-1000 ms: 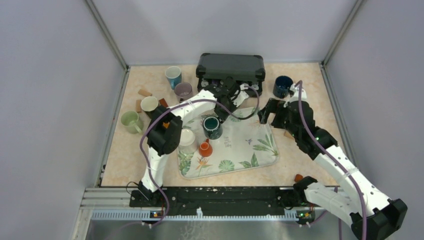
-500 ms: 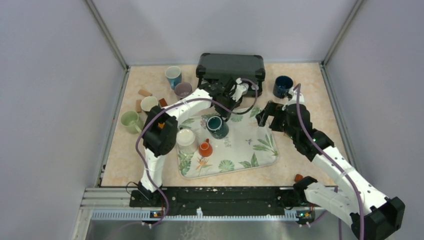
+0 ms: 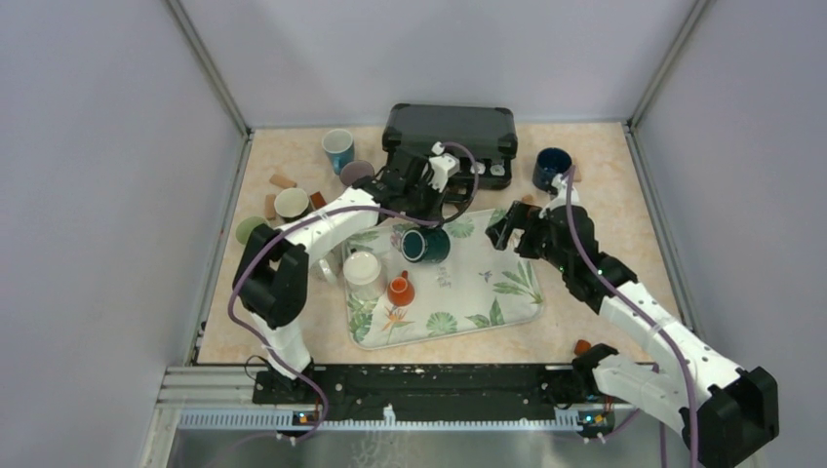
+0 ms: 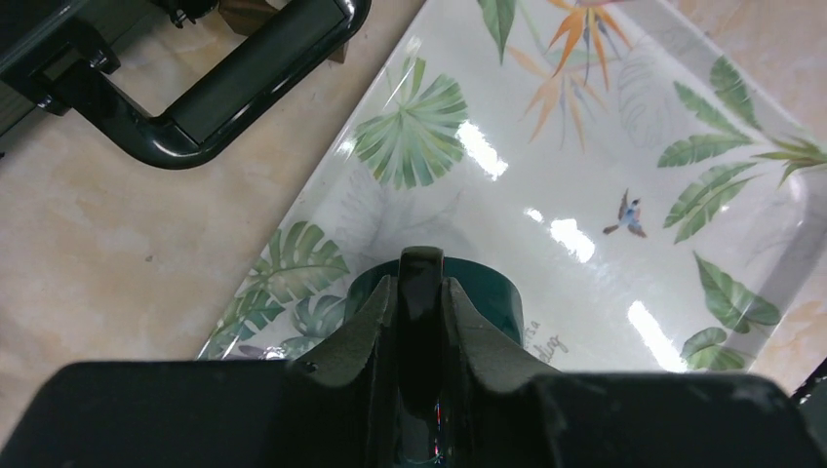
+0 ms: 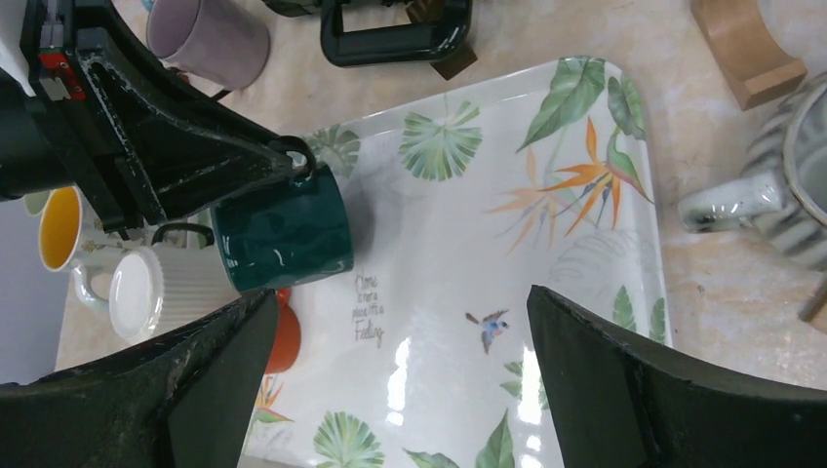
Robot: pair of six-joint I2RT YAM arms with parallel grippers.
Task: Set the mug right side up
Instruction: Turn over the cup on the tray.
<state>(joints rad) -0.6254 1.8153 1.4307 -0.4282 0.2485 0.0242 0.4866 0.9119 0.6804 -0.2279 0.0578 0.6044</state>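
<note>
The dark green mug [image 3: 422,245] hangs on its side just above the leaf-print tray [image 3: 522,295], its mouth facing left. My left gripper [image 3: 423,220] is shut on the mug's handle [image 4: 421,278], and the mug body [image 4: 492,297] shows beyond the fingers. In the right wrist view the mug [image 5: 283,239] hangs from the left gripper [image 5: 278,158] over the tray [image 5: 595,244]. My right gripper [image 3: 503,230] stands open to the mug's right, above the tray's far right part, holding nothing; its fingers frame bare tray [image 5: 400,380].
A white ribbed cup [image 3: 364,269] and an orange vase [image 3: 400,290] stand on the tray's left side. A black case [image 3: 449,128] lies behind the tray. Other mugs stand around: navy [image 3: 551,167], light blue [image 3: 338,147], lilac [image 3: 356,174], cream [image 3: 291,202], pale green [image 3: 246,230].
The left gripper has rotated with the green mug, tipping it from a round face upward to lying on its side. The right gripper has moved slightly left toward the tray.
</note>
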